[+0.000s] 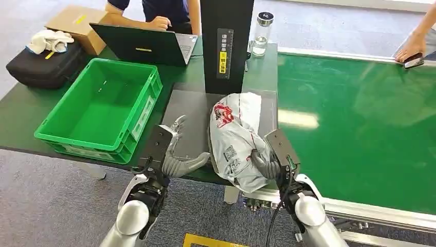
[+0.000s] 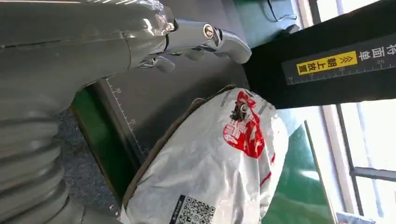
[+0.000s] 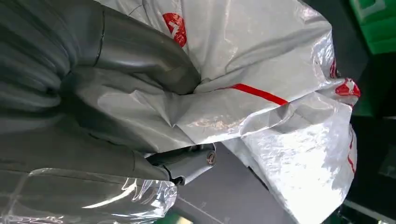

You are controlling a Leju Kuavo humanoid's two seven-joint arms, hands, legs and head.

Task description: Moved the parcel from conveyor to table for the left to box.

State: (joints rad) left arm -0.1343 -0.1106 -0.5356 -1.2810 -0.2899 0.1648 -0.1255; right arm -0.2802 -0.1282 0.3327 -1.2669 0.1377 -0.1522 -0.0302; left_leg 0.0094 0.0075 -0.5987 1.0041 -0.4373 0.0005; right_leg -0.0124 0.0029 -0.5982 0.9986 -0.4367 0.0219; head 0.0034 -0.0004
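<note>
head view: right hand (image 1: 263, 163) around parcel (image 1: 235, 139)

A dark green table (image 1: 20, 110) holds a green crate (image 1: 100, 110), a black bag (image 1: 43, 64), a cardboard box (image 1: 77, 23), an open laptop (image 1: 146, 46) and a glass jar (image 1: 262, 33). A grey mat (image 1: 193, 116) lies on it too. The white parcel (image 1: 236, 139) sits on the mat, maybe hanging over the edge. Beside the table runs a green conveyor (image 1: 360, 134).

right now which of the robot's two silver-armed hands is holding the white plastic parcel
The right hand grips the white plastic parcel; the left hand hovers beside it, fingers apart, holding nothing.
</note>
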